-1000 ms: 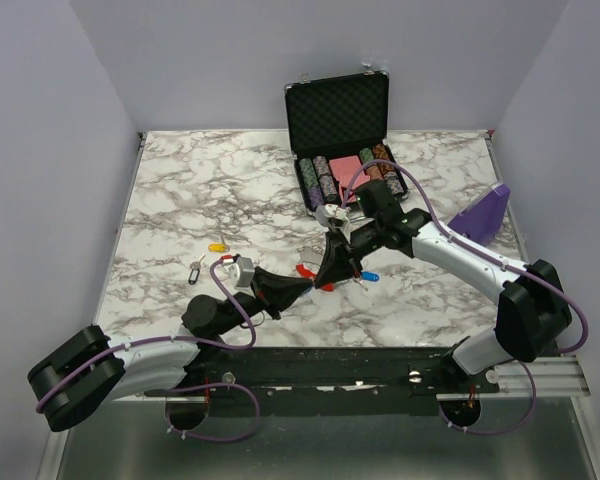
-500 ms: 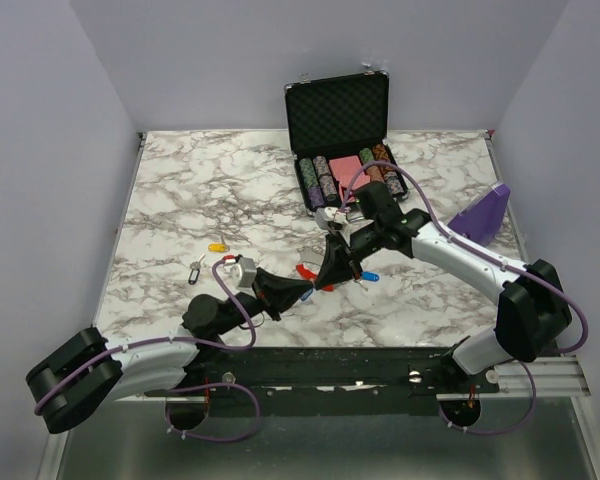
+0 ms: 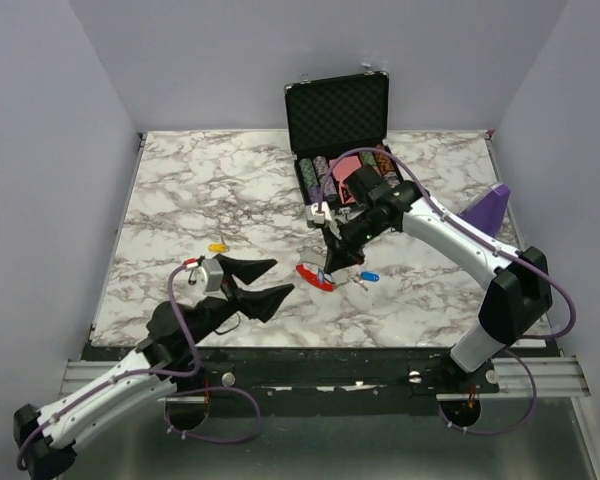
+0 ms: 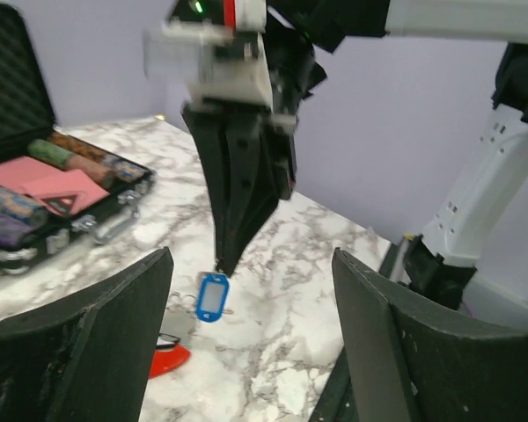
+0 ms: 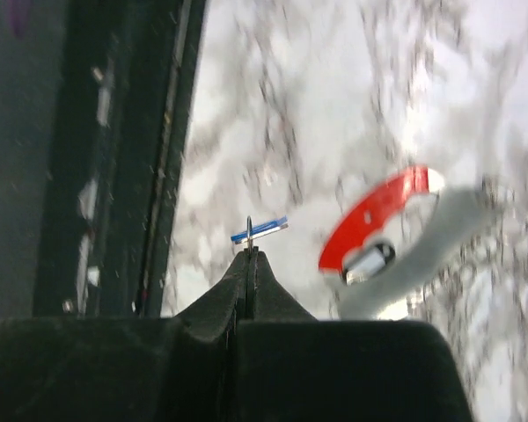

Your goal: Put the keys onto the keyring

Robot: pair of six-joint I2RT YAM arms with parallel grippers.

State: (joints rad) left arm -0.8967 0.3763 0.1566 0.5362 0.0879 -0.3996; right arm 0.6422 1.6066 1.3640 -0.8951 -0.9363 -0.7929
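The keyring (image 3: 311, 277), part red and part silver-grey, lies on the marble table (image 3: 200, 180); the right wrist view shows the keyring (image 5: 376, 214) just right of my fingertips. My right gripper (image 3: 326, 270) points down beside it, shut on a key with a blue tag (image 4: 213, 296). In the right wrist view that tag (image 5: 260, 230) juts from the tip of the right gripper (image 5: 249, 254). My left gripper (image 3: 280, 277) is open and holds nothing, a little left of the keyring. Its dark fingers (image 4: 79, 347) frame the keyring's red part (image 4: 169, 359). Two more keys lie apart: a blue-tagged one (image 3: 368, 277) and a yellow-tagged one (image 3: 217, 247).
An open black case (image 3: 338, 110) of poker chips stands at the back of the table, just behind my right arm. A purple object (image 3: 486, 211) leans at the right edge. The table's front edge and black rail (image 5: 123, 176) run well in front of the right gripper.
My left gripper has opened and pulled back to the left, away from the keyring it was at. The right arm has shifted slightly back, still pinching the blue-tagged key.
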